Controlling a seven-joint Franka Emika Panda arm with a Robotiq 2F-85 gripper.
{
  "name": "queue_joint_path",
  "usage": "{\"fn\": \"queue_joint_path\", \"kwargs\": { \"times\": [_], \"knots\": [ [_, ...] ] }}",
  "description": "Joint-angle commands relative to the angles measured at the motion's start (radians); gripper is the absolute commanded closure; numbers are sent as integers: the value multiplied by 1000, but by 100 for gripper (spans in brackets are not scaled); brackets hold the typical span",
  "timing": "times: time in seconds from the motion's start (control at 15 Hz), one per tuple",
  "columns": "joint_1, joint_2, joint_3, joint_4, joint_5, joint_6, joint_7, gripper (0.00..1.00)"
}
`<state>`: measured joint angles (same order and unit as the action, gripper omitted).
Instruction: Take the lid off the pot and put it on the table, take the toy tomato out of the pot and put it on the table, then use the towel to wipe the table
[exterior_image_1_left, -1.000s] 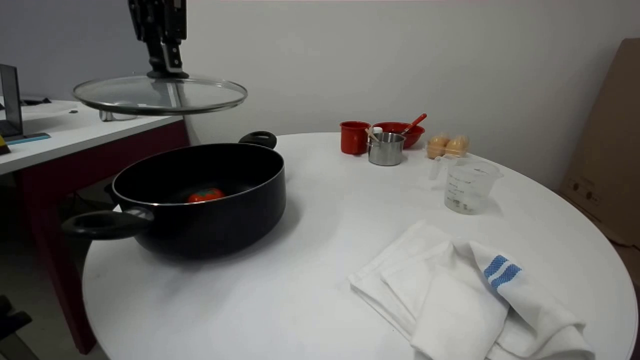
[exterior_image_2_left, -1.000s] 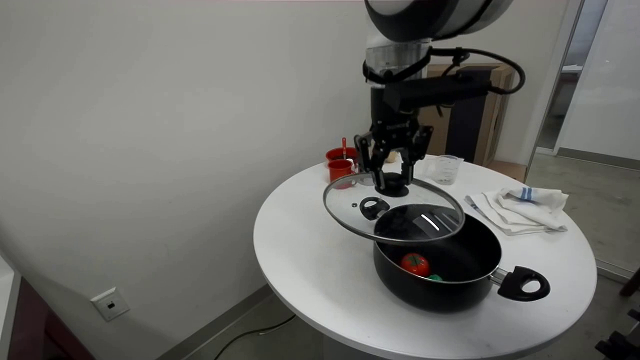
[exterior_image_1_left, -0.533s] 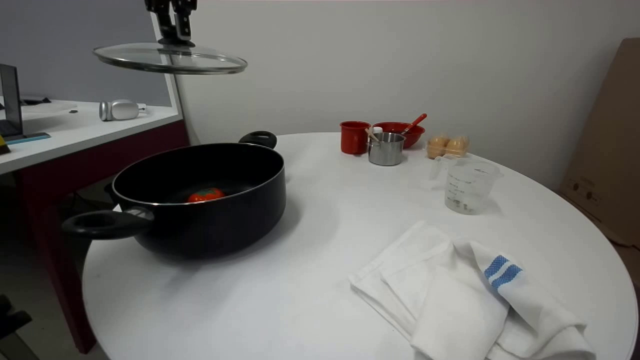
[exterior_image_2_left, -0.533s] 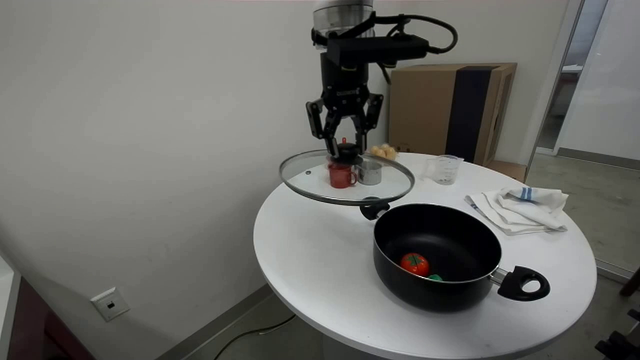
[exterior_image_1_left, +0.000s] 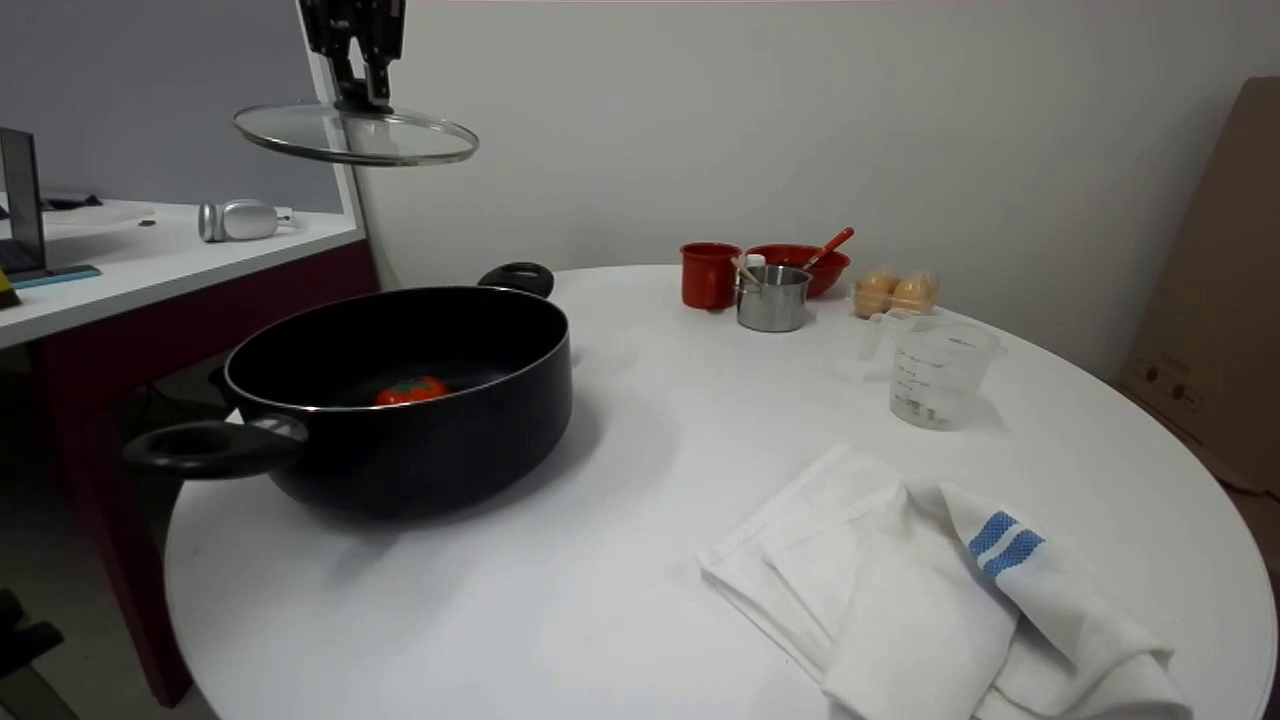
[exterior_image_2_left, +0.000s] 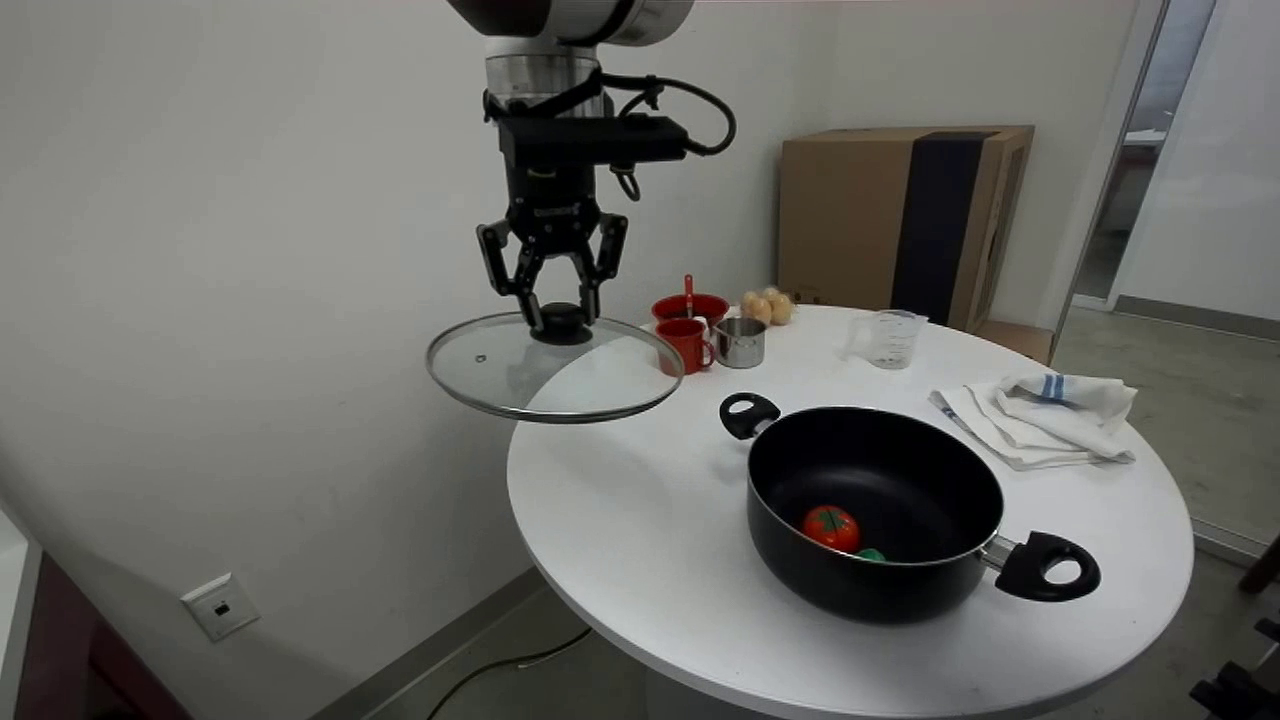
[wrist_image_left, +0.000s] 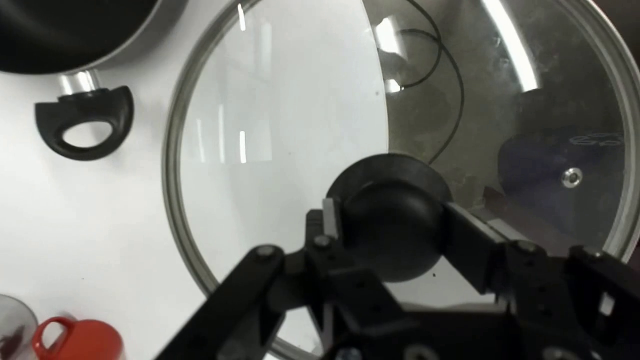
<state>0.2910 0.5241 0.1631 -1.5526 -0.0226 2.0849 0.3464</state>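
My gripper (exterior_image_2_left: 562, 312) is shut on the black knob of the glass lid (exterior_image_2_left: 500, 370) and holds the lid in the air, roughly level. In the wrist view the fingers (wrist_image_left: 392, 220) press on both sides of the knob. The lid (wrist_image_left: 280, 125) hangs partly over the table edge, beside the black pot (wrist_image_left: 65, 40). The pot (exterior_image_2_left: 870, 585) stands uncovered on the white table (exterior_image_2_left: 650, 560). The red toy tomato (exterior_image_2_left: 830, 528) lies inside it, with a small green thing (exterior_image_2_left: 870, 554) next to it. The white towel (exterior_image_1_left: 900, 590) with blue stripes lies folded on the table.
A red mug (exterior_image_1_left: 710, 275), a steel cup (exterior_image_1_left: 772, 303), a red bowl (exterior_image_2_left: 712, 305), eggs (exterior_image_1_left: 895, 292) and a clear measuring cup (exterior_image_1_left: 935, 380) stand at the table's far side. A wall (exterior_image_2_left: 300, 300) runs close to the table. The pot's handles (exterior_image_2_left: 1045, 568) stick out.
My gripper has carried the lid from over the pot out to one side, toward the table edge. It rose, then sank slightly. Pot, tomato and towel have not moved.
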Motion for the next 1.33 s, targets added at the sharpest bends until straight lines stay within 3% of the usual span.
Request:
{"fn": "queue_joint_path", "kwargs": {
  "times": [0.0, 0.53, 0.87, 1.27],
  "knots": [
    [50, 166, -31, 237, -12, -76, 29, 74],
    [62, 475, -79, 566, 2, -223, 13, 74],
    [61, 632, -71, 778, -8, -327, 5, 74],
    [77, 713, -127, 855, -44, -414, -4, 74]
  ]
}}
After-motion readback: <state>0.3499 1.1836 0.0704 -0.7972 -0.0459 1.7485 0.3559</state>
